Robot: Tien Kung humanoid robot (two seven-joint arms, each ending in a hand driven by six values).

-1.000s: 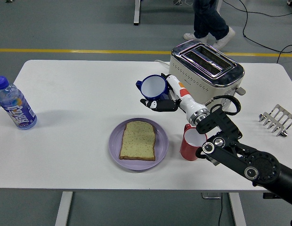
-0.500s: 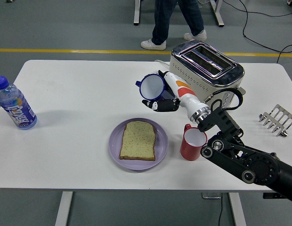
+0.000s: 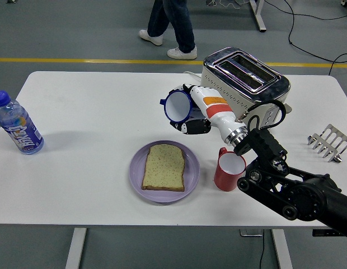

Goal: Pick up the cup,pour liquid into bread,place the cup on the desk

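Cup: the blue cup is off the bench, held in the air just left of the toaster and beyond the plate.
Cup tilt: tipped well over, its white inside and open mouth facing the camera and to the left, so its long axis runs near level, not upright.
Hand state: the right hand is closed around the blue cup, dark fingers curled under and behind its wall.
Bread: one slice lies flat on the purple plate, nearer the bench's front edge than the cup.
Key relation: the bread sits toward the camera and slightly left of the cup mouth; the mouth looks to hang past the plate's far rim, not over the slice.
Arm pose: the right arm comes in from the lower right, forearm angled up and left, wrist rolled to tip the cup.
Nearer arm: only the right arm shows; the left is out of view.
Other things: a red cup stands just right of the plate, beneath the forearm; a bottle stands at the far left.
Step judged: pouring, with the cup likely needing to come nearer over the slice.
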